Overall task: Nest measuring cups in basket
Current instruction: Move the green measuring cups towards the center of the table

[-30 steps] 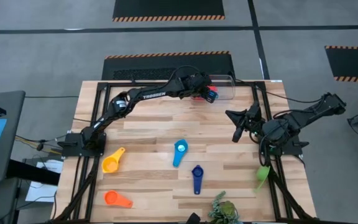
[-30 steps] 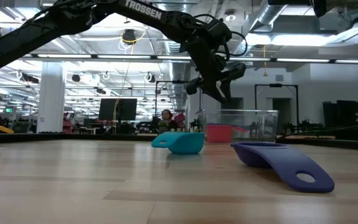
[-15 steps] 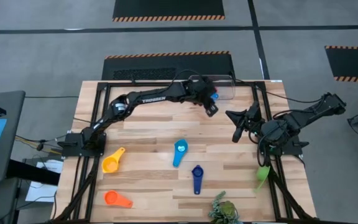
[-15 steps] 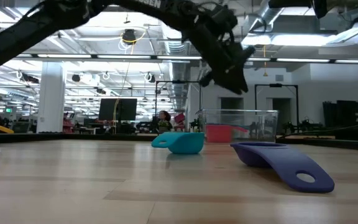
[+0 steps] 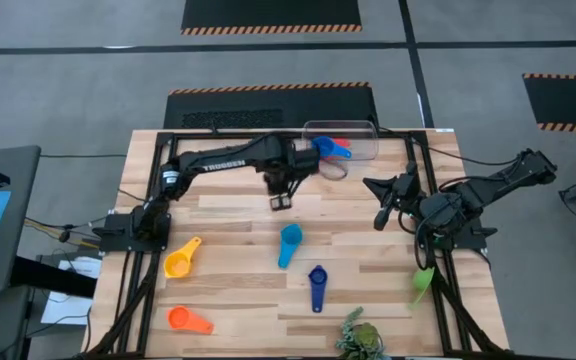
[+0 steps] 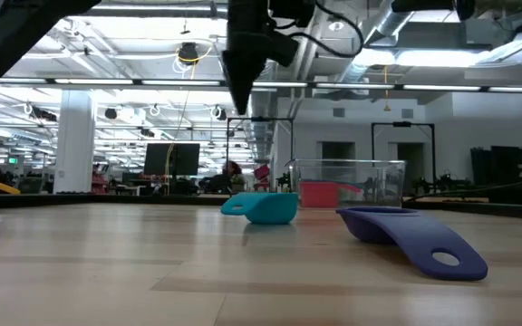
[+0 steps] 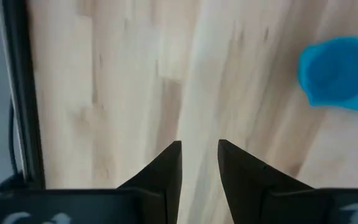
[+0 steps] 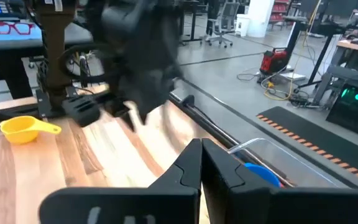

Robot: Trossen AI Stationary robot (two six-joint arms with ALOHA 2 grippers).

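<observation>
high view: wooden slatted table point(image 5: 238, 215) on a grey floor; the clear basket point(image 5: 363, 150) at its far edge holds a red cup and a blue cup point(image 5: 330, 148). light blue point(image 5: 289, 240), dark blue point(image 5: 317, 285), yellow point(image 5: 180, 260), orange point(image 5: 188, 320) and green point(image 5: 423, 280) cups lie loose.
low view: an open hall with ceiling lights lies behind.
left wrist view: left gripper point(image 7: 199, 155) above bare wood, jaws narrowly parted, empty.
right wrist view: right gripper point(image 8: 201, 158) closed, empty.
</observation>
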